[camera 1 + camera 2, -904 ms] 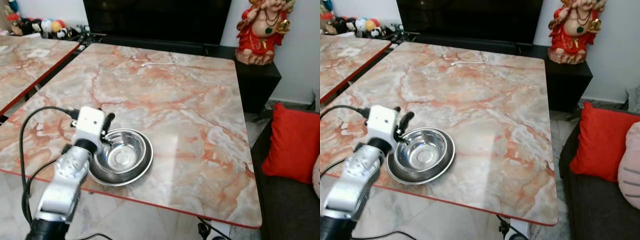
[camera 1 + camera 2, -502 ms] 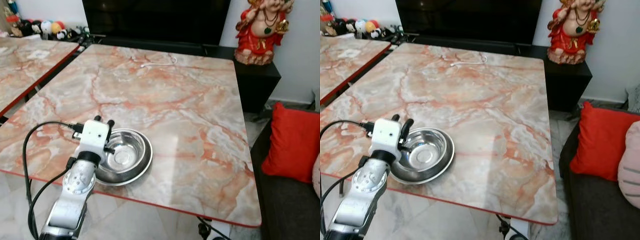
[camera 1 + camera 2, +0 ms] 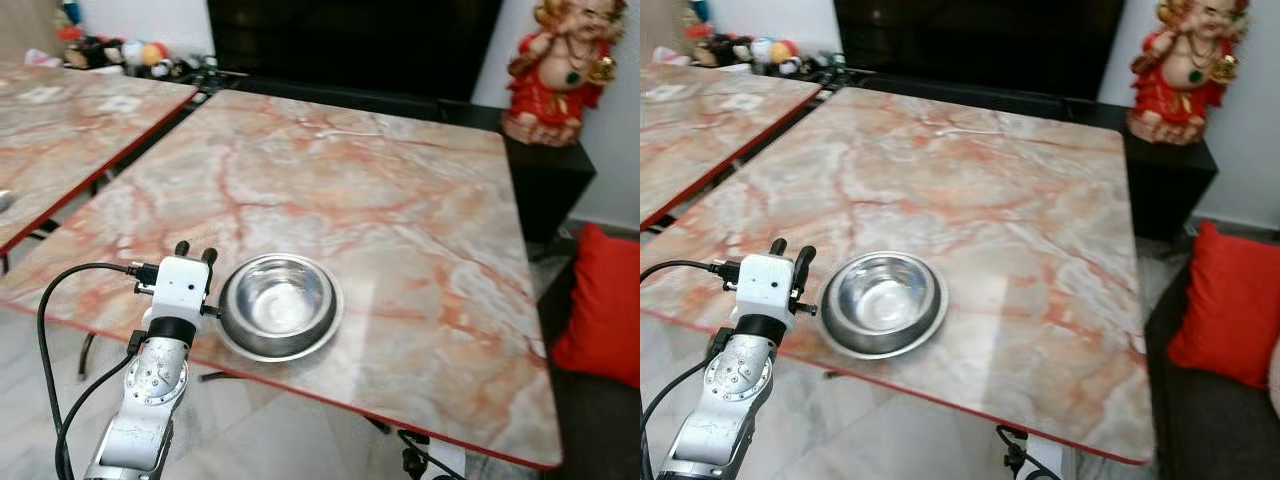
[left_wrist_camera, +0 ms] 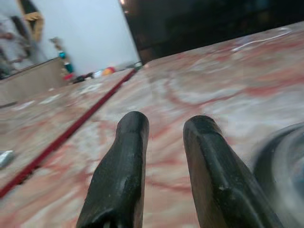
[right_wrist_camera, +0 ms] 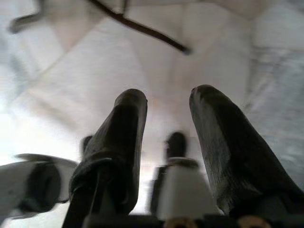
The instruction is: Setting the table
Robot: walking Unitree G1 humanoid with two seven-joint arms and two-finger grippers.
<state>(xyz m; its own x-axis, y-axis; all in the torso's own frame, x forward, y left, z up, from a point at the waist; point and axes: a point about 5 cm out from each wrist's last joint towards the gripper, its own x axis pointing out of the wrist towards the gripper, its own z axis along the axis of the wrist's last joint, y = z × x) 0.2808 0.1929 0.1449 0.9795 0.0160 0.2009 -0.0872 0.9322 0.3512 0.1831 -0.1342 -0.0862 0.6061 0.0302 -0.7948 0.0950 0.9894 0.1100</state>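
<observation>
A shiny steel bowl (image 3: pixel 280 305) sits in a shallow steel plate near the front edge of the marble table (image 3: pixel 400 190). My left gripper (image 3: pixel 196 251) is just to the left of it, low over the tabletop. It is open, a small gap separates it from the plate's rim, and nothing is between its fingers (image 4: pixel 128 156). In the left wrist view the plate's rim (image 4: pixel 280 152) is a blur beside the fingers. My right gripper (image 5: pixel 168 95) hangs open over pale floor.
A second marble table (image 3: pixel 60 130) stands to the left with a small silvery object (image 3: pixel 3 200) on it. A white cable (image 3: pixel 330 130) lies at the far side of my table. A red statue (image 3: pixel 565 60) and a red cushion (image 3: pixel 610 300) are on the right.
The camera has shifted, so the whole scene sits further right. My left gripper has come away from the bowl's rim, towards the left and the table's front edge. The bowl stays put.
</observation>
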